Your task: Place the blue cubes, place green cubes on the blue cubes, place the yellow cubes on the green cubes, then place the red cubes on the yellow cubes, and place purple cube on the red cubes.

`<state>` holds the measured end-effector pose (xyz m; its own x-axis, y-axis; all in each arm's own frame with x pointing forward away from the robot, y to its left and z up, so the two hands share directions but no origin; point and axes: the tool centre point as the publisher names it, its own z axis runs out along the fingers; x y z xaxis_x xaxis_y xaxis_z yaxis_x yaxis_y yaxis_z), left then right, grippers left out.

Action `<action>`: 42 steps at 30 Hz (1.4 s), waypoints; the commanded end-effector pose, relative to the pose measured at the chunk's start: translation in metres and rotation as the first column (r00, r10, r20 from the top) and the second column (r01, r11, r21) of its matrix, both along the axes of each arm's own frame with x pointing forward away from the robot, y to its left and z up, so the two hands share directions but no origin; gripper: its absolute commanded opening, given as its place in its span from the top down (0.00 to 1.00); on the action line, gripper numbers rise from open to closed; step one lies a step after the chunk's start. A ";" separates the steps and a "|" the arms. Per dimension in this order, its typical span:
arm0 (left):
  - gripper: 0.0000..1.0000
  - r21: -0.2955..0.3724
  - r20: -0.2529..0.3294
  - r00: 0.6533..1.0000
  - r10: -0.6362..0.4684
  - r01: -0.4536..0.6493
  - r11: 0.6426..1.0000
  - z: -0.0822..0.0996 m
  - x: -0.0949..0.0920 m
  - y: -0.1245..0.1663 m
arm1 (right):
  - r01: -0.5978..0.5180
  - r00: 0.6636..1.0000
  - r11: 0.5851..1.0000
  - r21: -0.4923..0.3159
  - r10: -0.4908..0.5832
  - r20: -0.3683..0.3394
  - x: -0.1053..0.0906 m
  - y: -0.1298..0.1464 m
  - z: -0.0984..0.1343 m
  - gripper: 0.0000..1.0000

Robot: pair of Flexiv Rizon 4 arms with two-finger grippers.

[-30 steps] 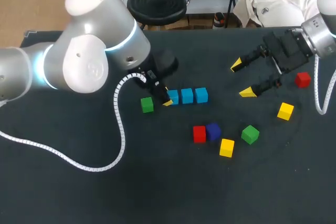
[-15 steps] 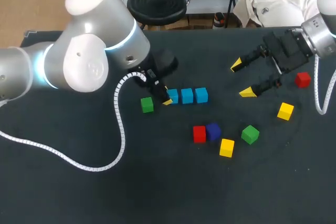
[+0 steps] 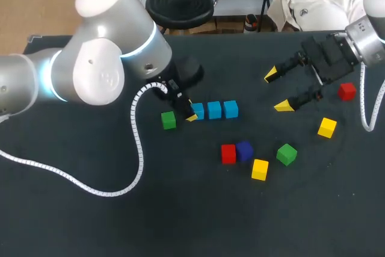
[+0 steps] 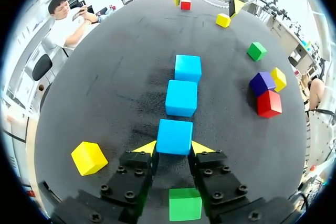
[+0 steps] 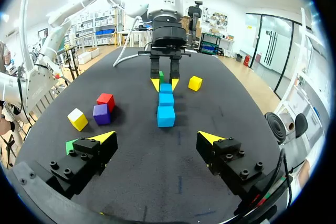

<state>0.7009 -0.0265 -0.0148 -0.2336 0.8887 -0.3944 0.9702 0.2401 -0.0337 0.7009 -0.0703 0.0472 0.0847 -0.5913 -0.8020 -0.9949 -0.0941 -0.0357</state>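
Dark table carries a red cube just beside a purple cube near its middle. Beyond, three blue cubes form a row; left gripper clamps the end cube nearest the left edge. Toward the far right corner, right gripper hovers wide open, holding nothing.

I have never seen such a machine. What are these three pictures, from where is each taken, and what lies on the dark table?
This is a robot with two arms; each ends in a pincer with yellow tips. One picture looks down from above; the two round ones come from cameras on the wrists. On the table lie three blue cubes in a row, plus loose green, red and yellow cubes and a purple cube. The left pincer holds the end blue cube. The right pincer is open and empty.
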 end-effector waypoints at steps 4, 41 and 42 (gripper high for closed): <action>1.00 0.005 -0.003 1.000 -0.002 0.002 1.000 -0.002 0.004 -0.002 | 0.000 1.000 1.000 0.001 0.000 0.001 0.000 0.000 0.000 0.00; 0.00 -0.036 -0.027 1.000 -0.010 0.009 0.999 0.006 0.000 0.005 | 0.000 1.000 1.000 0.001 0.000 0.001 0.000 0.000 0.000 0.00; 0.00 -0.045 -0.025 1.000 -0.016 0.015 0.999 0.009 -0.002 0.007 | 0.000 1.000 1.000 0.001 0.000 0.001 0.000 0.000 0.000 0.00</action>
